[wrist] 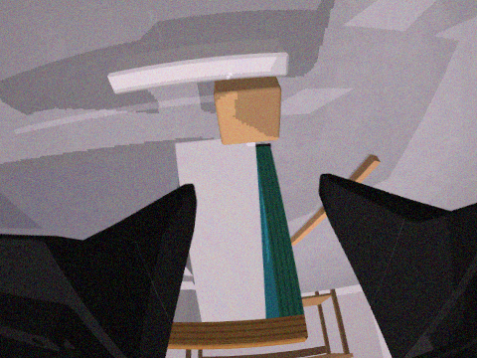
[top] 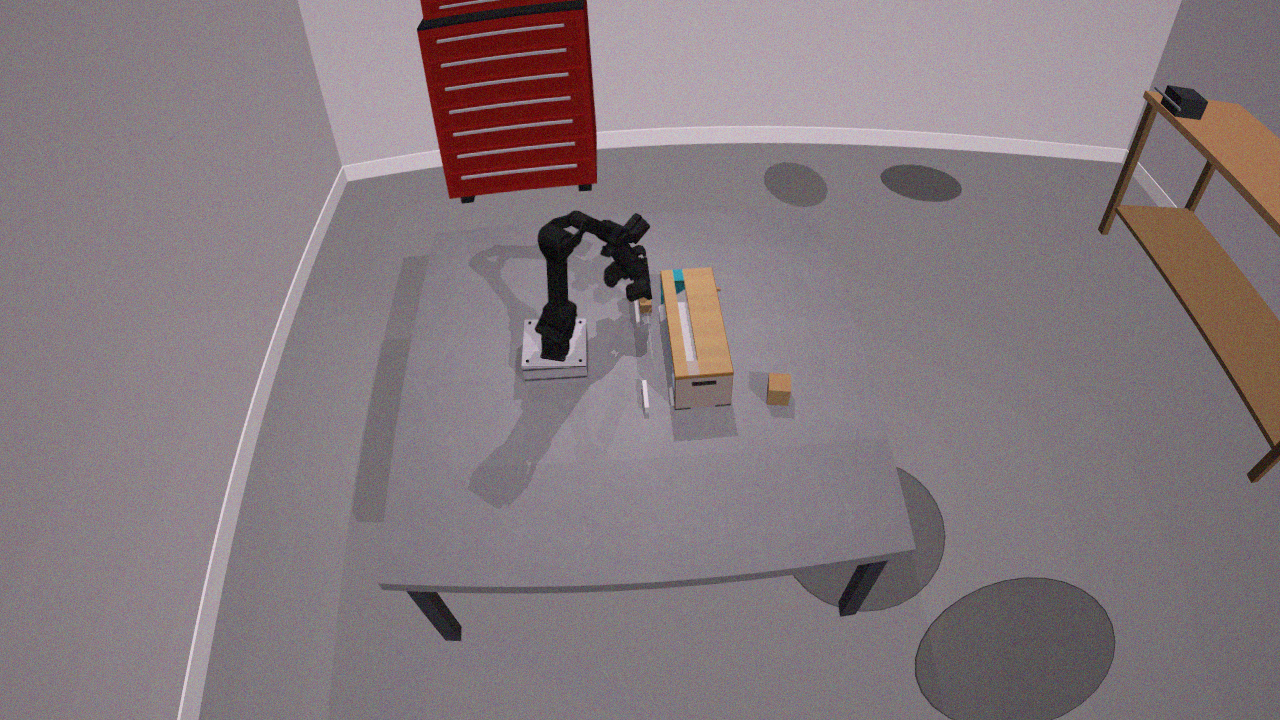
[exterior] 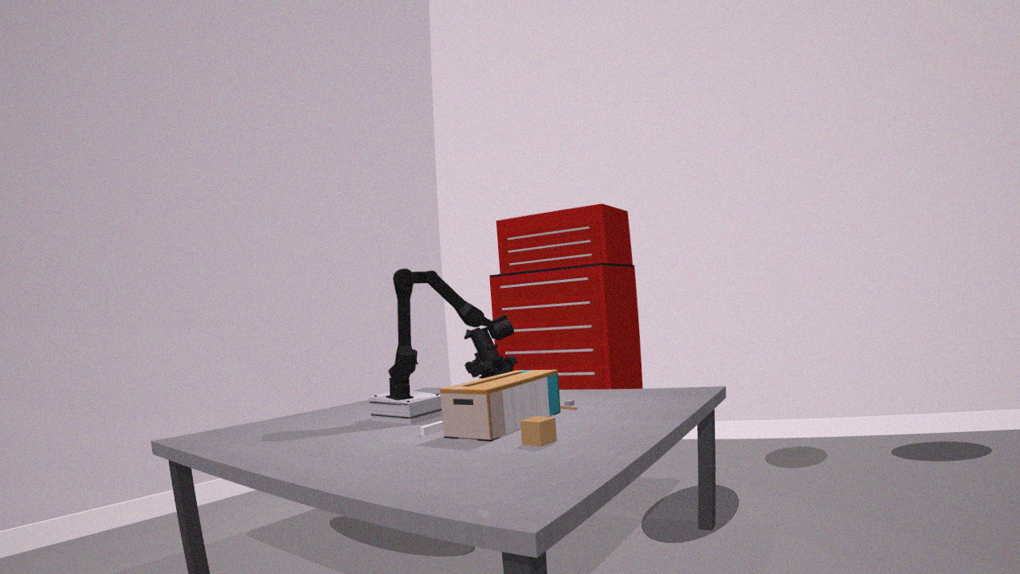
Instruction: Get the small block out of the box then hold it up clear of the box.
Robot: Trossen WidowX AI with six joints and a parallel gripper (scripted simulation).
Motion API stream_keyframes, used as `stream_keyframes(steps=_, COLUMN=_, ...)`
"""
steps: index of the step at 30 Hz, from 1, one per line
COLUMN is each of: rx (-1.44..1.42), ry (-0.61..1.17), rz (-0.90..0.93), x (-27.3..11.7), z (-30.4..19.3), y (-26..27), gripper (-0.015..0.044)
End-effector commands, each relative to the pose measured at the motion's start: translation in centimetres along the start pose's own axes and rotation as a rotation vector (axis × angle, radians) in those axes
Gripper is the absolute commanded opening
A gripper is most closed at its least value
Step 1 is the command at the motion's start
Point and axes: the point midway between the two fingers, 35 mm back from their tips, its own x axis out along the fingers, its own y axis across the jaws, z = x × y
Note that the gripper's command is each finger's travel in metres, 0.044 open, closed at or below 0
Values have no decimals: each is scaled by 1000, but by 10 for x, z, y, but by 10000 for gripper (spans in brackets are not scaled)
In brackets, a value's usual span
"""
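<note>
The small tan block lies on the table, outside the box, beside the box's far end with the teal stripe. The long tan-topped box stands on the table. My gripper is open and empty. It hangs low, just above the block and close to the box's side. In the wrist view the block lies ahead of the fingers, between their lines. The box hides the block in the exterior view.
A larger tan cube sits on the other side of the box. A white bar lies just behind the block. A short white stick and a thin tan stick lie near the box's ends.
</note>
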Motion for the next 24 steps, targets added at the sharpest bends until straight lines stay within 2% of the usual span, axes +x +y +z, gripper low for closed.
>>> stream_keyframes(steps=1, rx=-6, ry=-6, rz=3, x=6, z=4, y=1, gripper=285)
stream_keyframes(steps=24, rx=-4, ry=-7, rz=4, x=41, z=17, y=1, gripper=285)
